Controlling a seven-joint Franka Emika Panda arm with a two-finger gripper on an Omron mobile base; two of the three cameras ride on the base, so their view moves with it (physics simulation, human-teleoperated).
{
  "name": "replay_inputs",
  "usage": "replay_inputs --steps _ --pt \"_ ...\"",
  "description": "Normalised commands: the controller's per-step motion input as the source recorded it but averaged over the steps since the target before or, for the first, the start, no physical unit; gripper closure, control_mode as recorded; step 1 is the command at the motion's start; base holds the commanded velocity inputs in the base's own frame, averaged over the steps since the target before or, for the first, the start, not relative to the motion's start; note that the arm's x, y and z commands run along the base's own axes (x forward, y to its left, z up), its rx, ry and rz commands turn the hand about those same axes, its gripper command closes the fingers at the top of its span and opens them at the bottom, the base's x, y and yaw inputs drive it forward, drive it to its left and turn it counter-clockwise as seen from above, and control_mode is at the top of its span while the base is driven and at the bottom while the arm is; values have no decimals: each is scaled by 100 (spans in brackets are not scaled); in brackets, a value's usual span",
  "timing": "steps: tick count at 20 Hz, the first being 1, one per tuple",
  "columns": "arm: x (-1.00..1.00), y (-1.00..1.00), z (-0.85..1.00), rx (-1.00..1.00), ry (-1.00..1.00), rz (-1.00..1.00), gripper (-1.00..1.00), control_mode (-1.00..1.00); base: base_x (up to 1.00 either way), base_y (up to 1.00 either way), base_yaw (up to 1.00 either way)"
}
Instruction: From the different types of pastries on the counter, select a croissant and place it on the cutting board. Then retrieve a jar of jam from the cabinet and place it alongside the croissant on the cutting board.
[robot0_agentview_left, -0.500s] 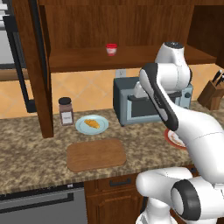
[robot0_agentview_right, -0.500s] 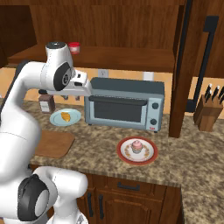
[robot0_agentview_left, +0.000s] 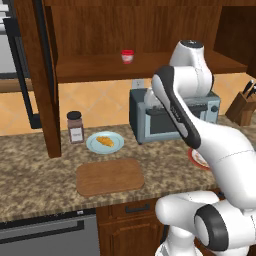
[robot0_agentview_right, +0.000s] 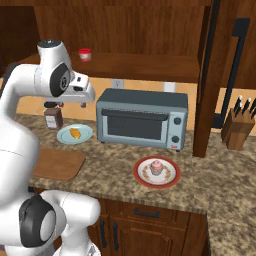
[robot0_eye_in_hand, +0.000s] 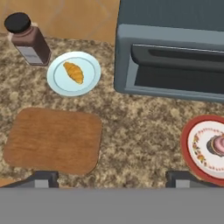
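Hovering high over the speckled brown-beige granite surface (robot0_eye_in_hand: 140, 131), pincer (robot0_eye_in_hand: 112, 177) spread wide, nothing between its two dark fingertips (robot0_eye_in_hand: 43, 178), looking obliquely down.

Nearest, lying flat and bare by the front edge: flat brown wooden rectangular cutting board with rounded corners (robot0_agentview_left: 110, 176) (robot0_eye_in_hand: 52, 140) (robot0_agentview_right: 55, 164).

Just behind it, apart from the board: pale blue round plate (robot0_eye_in_hand: 59, 81) (robot0_agentview_left: 92, 147) carrying the small golden-orange crescent croissant (robot0_eye_in_hand: 74, 72) (robot0_agentview_left: 105, 141) (robot0_agentview_right: 75, 133), sitting near the plate's middle.

Beside that plate, toward the cabinet post: tall brown jar with a dark lid and white label (robot0_eye_in_hand: 28, 39) (robot0_agentview_left: 75, 127), upright.

Off to the other side, nearer the front: red-rimmed round plate (robot0_agentview_right: 142, 175) (robot0_eye_in_hand: 188, 148) holding a pink-frosted cupcake (robot0_agentview_right: 156, 167), well apart from the croissant.

Between the two plates and further back: boxy grey-blue toaster oven with a dark glass door (robot0_agentview_right: 142, 125) (robot0_eye_in_hand: 170, 48), door closed.

Far end of the surface: wooden knife block with dark handles (robot0_agentview_right: 239, 131).

Highest and farthest: dark reddish-brown wooden wall cabinet (robot0_agentview_left: 100, 30), with the tiny squat red jar of jam with a whitish band (robot0_agentview_left: 127, 56) (robot0_agentview_right: 85, 54) standing upright on its open shelf (robot0_agentview_left: 100, 67).
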Motion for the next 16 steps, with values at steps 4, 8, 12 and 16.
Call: replay_inputs --steps 4,8,12,16 --pt "-28 28 54 2 -31 0 -100 -100 0 0 0" --pt "-7 2 26 3 -30 0 -100 -100 0 0 0" --pt "29 0 0 2 -21 0 -100 -100 0 0 0" --pt "83 0 6 0 -14 0 -100 -100 0 0 0"
